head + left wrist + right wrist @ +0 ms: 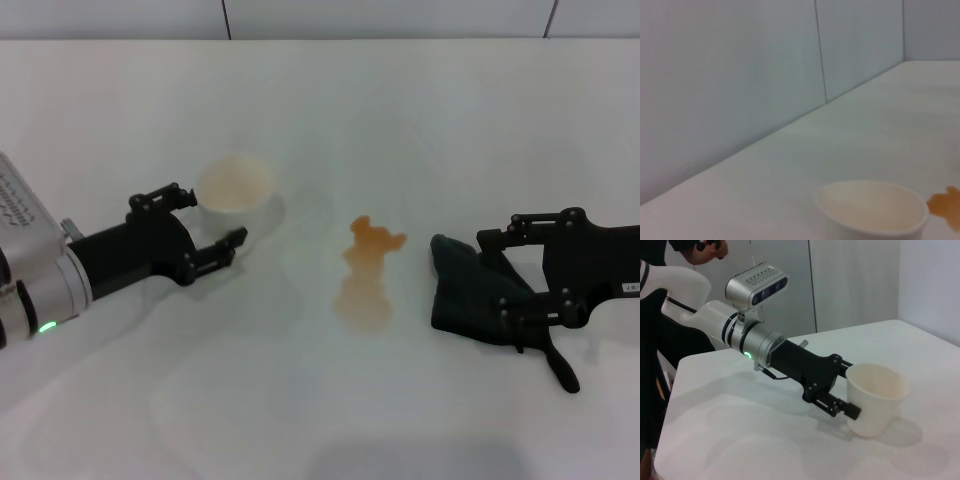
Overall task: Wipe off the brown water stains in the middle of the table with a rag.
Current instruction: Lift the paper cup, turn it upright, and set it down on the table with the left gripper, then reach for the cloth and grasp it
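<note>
The brown water stains (368, 270) form an orange-brown patch in the middle of the white table (320, 420), darker at the far end and paler at the near end. They also show at the edge of the left wrist view (946, 205). The rag (468, 290), a near-black lump with a narrow tail, lies just right of the stains. My right gripper (505, 280) is open, with its fingers above the rag. My left gripper (205, 225) is open at the left, and it also shows in the right wrist view (852, 388).
A pale cup (236, 185) stands upright at my left gripper's fingertips, left of the stains; it also shows in the left wrist view (875, 207) and the right wrist view (875, 395). A grey panelled wall (740, 75) borders the table's far edge.
</note>
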Action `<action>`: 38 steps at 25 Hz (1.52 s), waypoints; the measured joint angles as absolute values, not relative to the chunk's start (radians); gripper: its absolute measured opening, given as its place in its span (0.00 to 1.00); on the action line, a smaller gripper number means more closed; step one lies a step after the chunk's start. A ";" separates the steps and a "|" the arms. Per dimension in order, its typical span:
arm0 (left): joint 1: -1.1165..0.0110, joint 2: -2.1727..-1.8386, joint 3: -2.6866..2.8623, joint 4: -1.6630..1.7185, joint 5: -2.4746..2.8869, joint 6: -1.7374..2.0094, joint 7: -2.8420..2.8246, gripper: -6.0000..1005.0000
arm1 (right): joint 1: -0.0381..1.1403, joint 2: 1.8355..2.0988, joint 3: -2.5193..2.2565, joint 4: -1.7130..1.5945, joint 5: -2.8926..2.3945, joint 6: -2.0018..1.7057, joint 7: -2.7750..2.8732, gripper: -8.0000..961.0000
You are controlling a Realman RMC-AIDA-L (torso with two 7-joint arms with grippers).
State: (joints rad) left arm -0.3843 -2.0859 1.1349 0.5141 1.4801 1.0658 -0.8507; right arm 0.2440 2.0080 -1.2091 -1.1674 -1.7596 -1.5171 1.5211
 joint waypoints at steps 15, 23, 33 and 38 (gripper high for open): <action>-0.262 -2.087 1.168 0.606 1.446 1.118 -0.898 0.89 | 0.238 2.006 -1.209 -1.167 -1.773 -1.531 1.519 0.75; -0.121 -2.086 1.174 0.754 1.376 1.147 -0.929 0.89 | 0.237 2.008 -1.225 -1.183 -1.763 -1.538 1.529 0.75; -0.103 -2.071 1.135 0.955 1.392 1.266 -1.127 0.89 | 0.241 2.008 -1.233 -1.232 -1.710 -1.562 1.593 0.75; -0.151 -2.067 1.085 1.051 1.496 1.293 -1.252 0.89 | 0.243 2.008 -1.231 -1.248 -1.694 -1.561 1.622 0.75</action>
State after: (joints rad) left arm -0.1513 -2.0668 1.0852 1.0507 1.4964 1.2934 -1.2517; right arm 0.2433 2.0079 -1.2306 -1.2482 -1.6945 -1.5610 1.6223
